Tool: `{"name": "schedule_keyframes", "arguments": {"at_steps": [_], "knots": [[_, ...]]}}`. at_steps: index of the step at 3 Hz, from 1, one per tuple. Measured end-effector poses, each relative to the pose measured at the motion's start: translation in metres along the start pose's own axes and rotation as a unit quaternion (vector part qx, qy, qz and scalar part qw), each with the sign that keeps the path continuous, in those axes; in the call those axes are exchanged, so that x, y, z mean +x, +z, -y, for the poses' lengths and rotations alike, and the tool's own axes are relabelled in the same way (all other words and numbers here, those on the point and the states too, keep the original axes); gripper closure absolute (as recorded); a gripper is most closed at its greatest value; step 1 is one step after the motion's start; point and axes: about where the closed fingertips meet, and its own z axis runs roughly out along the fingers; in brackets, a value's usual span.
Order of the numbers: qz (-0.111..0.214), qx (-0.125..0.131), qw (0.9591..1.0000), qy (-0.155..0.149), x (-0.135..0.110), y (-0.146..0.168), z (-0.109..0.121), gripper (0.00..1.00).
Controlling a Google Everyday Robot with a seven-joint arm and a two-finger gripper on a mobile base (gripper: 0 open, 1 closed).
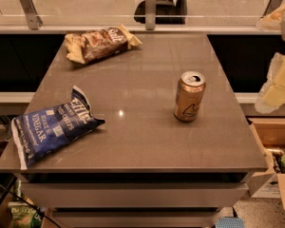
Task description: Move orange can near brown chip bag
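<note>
The orange can [189, 96] stands upright on the grey table [142, 137], right of the middle, with its silver top and dark logo showing. The brown chip bag [100, 42] lies at the table's far left corner, well away from the can. My gripper [278, 82] shows as pale yellow parts at the right edge of the view, beyond the table's right side and to the right of the can, partly cut off. It holds nothing that I can see.
A blue vinegar chip bag [54, 127] lies at the table's near left edge. A glass railing with metal posts [151, 6] runs behind the table. An open cardboard box [275, 156] stands on the floor to the right.
</note>
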Motion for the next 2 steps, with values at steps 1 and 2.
{"name": "schedule_keyframes", "arguments": {"at_steps": [1,2], "knots": [[0.084,-0.006,0.9952,0.049,0.0124,0.0001,0.0167,0.0],[0.164,0.001,0.9814,0.1,0.0159,-0.0069,0.0174,0.0]]}}
